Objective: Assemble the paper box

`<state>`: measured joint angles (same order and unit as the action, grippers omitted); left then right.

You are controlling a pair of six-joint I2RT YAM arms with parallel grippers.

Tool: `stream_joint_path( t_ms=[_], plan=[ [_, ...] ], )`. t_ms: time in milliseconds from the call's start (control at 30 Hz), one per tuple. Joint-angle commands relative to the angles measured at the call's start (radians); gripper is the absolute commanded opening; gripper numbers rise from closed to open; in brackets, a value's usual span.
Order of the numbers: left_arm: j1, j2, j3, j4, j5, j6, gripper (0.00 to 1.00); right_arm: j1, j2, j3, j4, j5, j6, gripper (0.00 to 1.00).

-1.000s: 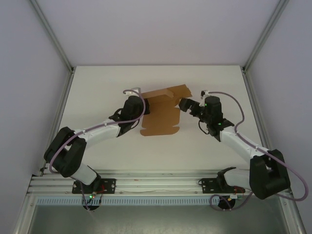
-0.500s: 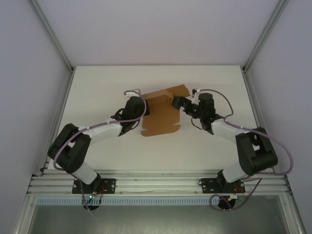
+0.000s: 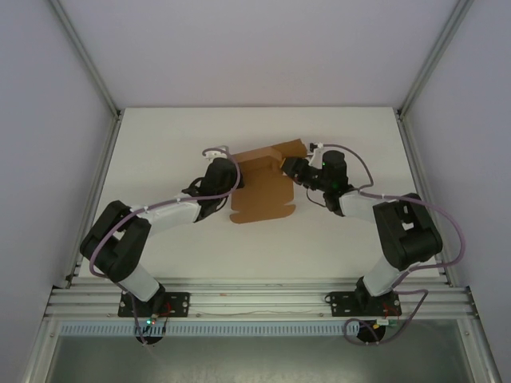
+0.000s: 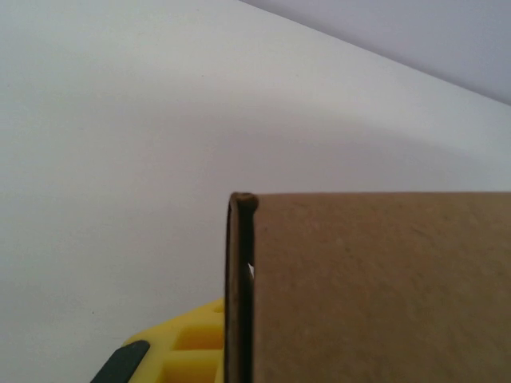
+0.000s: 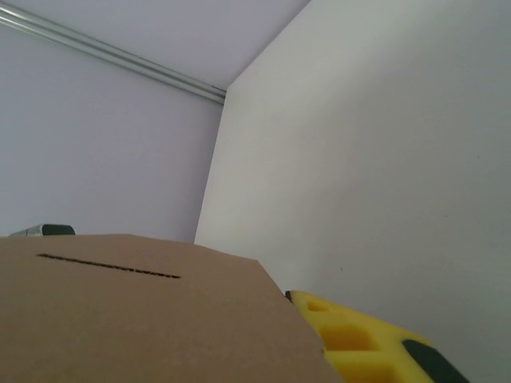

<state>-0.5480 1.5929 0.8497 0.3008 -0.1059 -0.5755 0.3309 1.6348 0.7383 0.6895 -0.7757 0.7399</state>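
Paper box (image 3: 262, 194) mostly flat mid-frame, one flap (image 3: 289, 149) up; most folds left. Left gripper (image 3: 237, 177) jaws clamp its edge; right gripper (image 3: 286, 165) jaws: cannot tell.

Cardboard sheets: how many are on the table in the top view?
1. The cardboard sheet lies at the middle of the table, the left gripper at its left edge, the right gripper at its far right corner. Another beneath could be hidden.

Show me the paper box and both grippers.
paper box (image 3: 263, 193): top view, flat middle panel.
left gripper (image 3: 239, 180): top view, fingertips at the box's left edge.
right gripper (image 3: 287, 165): top view, fingertips at the box's right flap.
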Motion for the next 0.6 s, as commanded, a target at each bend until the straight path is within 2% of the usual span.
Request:
stream_joint_path(
  t_ms=[0,133,367,400,500,567],
  plan=[
    [-0.021,0.002,0.041,0.069,0.031,0.005,0.0,0.02,-0.033,-0.023,0.011,-0.013,0.016,0.18],
    [-0.021,0.003,0.041,0.066,0.025,-0.003,0.0,0.019,-0.065,-0.033,-0.013,0.029,0.012,0.07],
    [-0.023,0.003,0.042,0.058,0.024,-0.001,0.0,0.023,-0.119,-0.048,-0.043,0.066,0.003,0.03],
    [-0.021,0.002,0.041,0.053,0.021,0.002,0.0,0.023,-0.131,-0.051,-0.057,0.077,0.001,0.04],
    [-0.021,-0.008,0.032,0.038,0.007,0.009,0.0,0.02,-0.181,-0.056,-0.136,0.094,-0.042,0.19],
    [-0.018,-0.021,0.017,0.033,0.005,0.011,0.0,0.009,-0.24,-0.062,-0.24,0.125,-0.097,0.24]
  ],
)
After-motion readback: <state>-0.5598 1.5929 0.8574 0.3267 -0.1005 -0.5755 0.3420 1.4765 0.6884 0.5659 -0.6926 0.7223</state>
